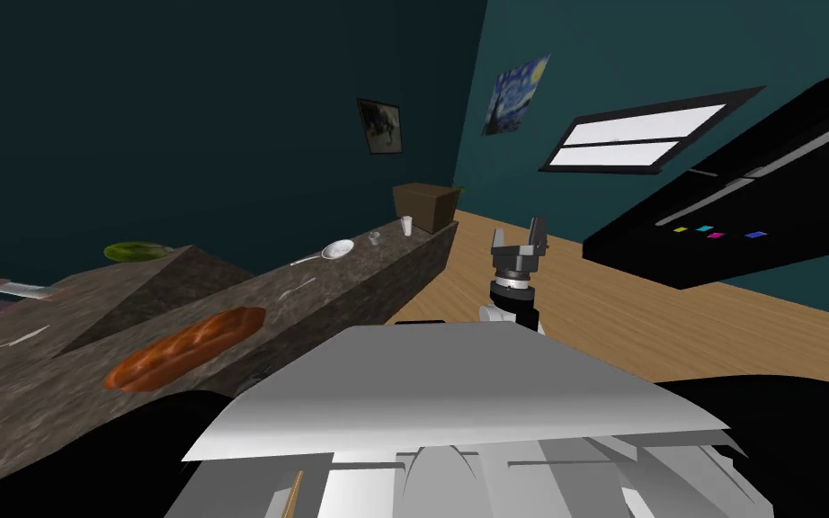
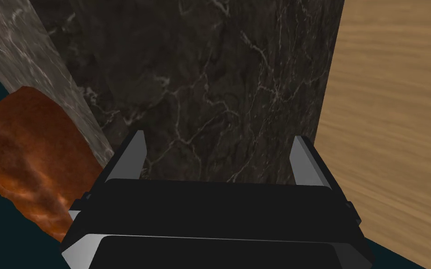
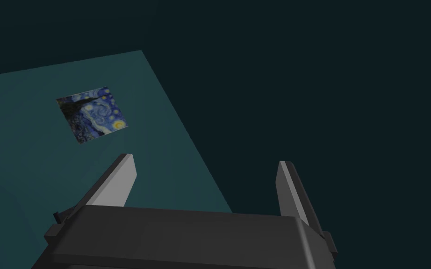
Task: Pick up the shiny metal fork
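Counter: the long dark marbled counter (image 1: pixel 359 261) stands to our left.
Loaf: a reddish-brown oval bread loaf (image 1: pixel 183 346) lies on it.
Left gripper (image 2: pixel 217 140): jaws wide, empty, facing the counter's side.
Right gripper (image 1: pixel 519 236): jaws wide, empty, raised.
Fork: the thin silvery fork (image 1: pixel 298 290), as we judge it, lies beyond the loaf, untouched; reach and grasp remain.

Right claw (image 3: pixel 206 161) spread wide, holding nothing.

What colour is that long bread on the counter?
The bread is reddish-brown; left wrist view shows it best.
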Motion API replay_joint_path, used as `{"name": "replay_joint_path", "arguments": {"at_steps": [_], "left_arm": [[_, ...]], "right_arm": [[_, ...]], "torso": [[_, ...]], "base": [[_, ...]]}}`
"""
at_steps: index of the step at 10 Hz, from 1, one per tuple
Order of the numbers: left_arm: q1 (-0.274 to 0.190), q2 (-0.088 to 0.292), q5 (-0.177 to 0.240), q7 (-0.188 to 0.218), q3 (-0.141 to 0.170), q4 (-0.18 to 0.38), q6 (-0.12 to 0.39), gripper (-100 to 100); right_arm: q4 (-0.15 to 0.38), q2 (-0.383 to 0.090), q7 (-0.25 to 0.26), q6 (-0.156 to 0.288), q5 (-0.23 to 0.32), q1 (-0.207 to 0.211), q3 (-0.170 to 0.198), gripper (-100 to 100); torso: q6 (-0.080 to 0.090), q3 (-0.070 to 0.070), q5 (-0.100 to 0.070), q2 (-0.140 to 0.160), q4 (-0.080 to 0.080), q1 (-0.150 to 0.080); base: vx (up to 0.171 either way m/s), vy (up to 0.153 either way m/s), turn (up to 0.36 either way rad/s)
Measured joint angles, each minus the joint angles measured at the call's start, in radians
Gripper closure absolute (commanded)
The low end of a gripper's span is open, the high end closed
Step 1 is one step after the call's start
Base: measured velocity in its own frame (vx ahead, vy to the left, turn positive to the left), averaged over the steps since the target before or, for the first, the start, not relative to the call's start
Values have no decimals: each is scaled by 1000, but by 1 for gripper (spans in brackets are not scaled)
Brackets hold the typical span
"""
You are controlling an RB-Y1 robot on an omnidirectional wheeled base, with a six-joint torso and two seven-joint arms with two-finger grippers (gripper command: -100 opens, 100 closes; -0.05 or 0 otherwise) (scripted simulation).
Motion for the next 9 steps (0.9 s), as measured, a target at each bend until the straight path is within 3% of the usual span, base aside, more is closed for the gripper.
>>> {"name": "replay_joint_path", "arguments": {"at_steps": [3,7,9], "left_arm": [[66,35,83,30,35,39,68,-100],[115,68,165,72,77,87,162,-100],[157,83,208,98,105,88,214,-100]], "right_arm": [[0,0,0,0,0,0,0,0],[0,0,0,0,0,0,0,0],[0,0,0,0,0,0,0,0]], "torso": [[1,0,0,-1,0,1],[1,-1,0,-1,0,2],[1,0,0,-1,0,3]], "base": [[35,24,-242],[36,41,-296],[23,56,-259]]}}
